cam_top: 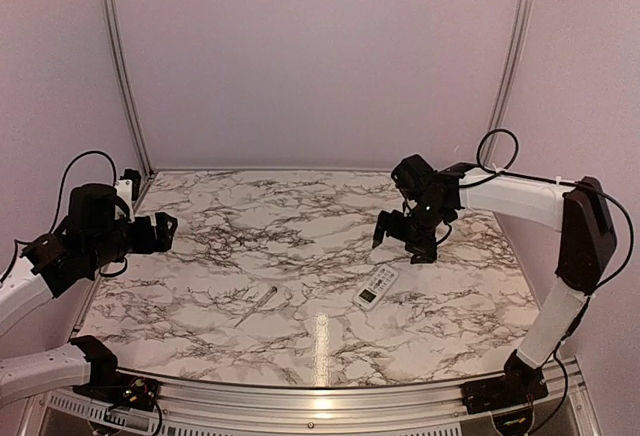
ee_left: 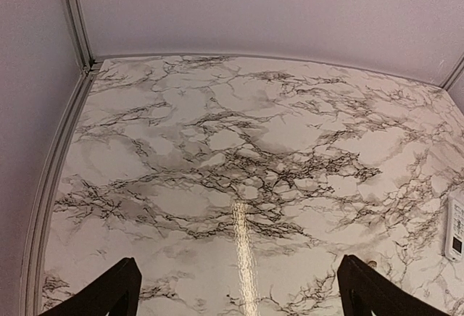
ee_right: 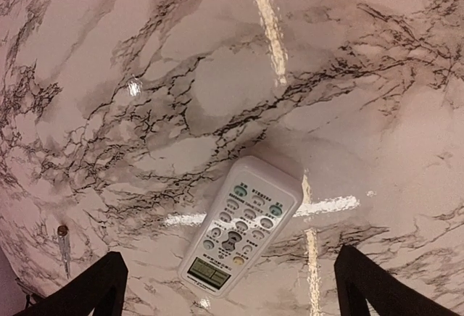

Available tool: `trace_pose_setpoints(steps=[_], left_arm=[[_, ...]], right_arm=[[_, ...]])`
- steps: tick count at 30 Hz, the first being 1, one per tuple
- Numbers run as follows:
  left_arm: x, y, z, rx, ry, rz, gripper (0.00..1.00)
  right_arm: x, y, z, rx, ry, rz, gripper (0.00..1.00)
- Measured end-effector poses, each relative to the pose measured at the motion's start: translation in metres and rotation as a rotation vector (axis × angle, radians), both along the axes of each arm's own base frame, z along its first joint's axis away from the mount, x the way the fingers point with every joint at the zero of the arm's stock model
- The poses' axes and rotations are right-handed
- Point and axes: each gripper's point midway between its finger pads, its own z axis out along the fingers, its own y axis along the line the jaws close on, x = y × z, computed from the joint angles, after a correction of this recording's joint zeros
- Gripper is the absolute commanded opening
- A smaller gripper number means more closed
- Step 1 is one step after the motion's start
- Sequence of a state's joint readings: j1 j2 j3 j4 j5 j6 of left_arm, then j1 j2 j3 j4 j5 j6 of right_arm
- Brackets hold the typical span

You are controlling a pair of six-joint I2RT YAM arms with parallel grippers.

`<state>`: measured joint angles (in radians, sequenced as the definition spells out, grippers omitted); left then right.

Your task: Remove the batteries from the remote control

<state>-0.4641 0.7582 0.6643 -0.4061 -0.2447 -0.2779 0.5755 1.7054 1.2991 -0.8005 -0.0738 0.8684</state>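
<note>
Remote point(cam_top: 376, 287) lies flat on the marble table point(cam_top: 300, 211), right of centre and towards the near edge. Its button face and small grey screen are up, with the screen end pointing towards the near edge. Its other face is against the table and hidden, so the battery bay cannot be seen. The batteries show in no view, and whether they sit inside cannot be told. Right gripper point(cam_top: 403, 246) hangs just above and behind the remote, pointing down and not touching it, its jaws spread wide with nothing held. In the right wrist view its two dark fingers point(ee_right: 94, 287) frame the bottom corners, and the remote point(ee_right: 239, 225) lies slanted on the table below and between them. Left gripper point(cam_top: 165, 228) is well apart from the remote, raised at the left edge of the table and aimed across it. Its jaws also stand wide and hold nothing. The left wrist view shows only marble between its fingers point(ee_left: 109, 294), with the remote point(ee_left: 456, 225) at the right border. Stick point(cam_top: 257, 306), thin and pale grey, lies alone on the table left of the remote, near the front and apart from both grippers. The right wrist view catches the stick point(ee_right: 64, 247) at lower left.
</note>
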Motion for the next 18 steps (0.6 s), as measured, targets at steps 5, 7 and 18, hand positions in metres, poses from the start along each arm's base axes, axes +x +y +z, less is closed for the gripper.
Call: trace_pose_setpoints(steps=[5, 7, 18], left_arm=[[0.001, -0.002, -0.006, 0.006, 0.022, -0.008, 0.99], [0.001, -0.003, -0.008, 0.008, 0.032, -0.013, 0.99], [-0.003, -0.005, -0.008, 0.000, 0.028, -0.034, 0.99]], right_arm=[[-0.012, 0.008, -0.019, -0.048, 0.088, 0.006, 0.98], [-0.019, 0.011, -0.028, -0.071, 0.125, 0.011, 0.98], [-0.041, 0.015, -0.053, -0.132, 0.230, 0.012, 0.99]])
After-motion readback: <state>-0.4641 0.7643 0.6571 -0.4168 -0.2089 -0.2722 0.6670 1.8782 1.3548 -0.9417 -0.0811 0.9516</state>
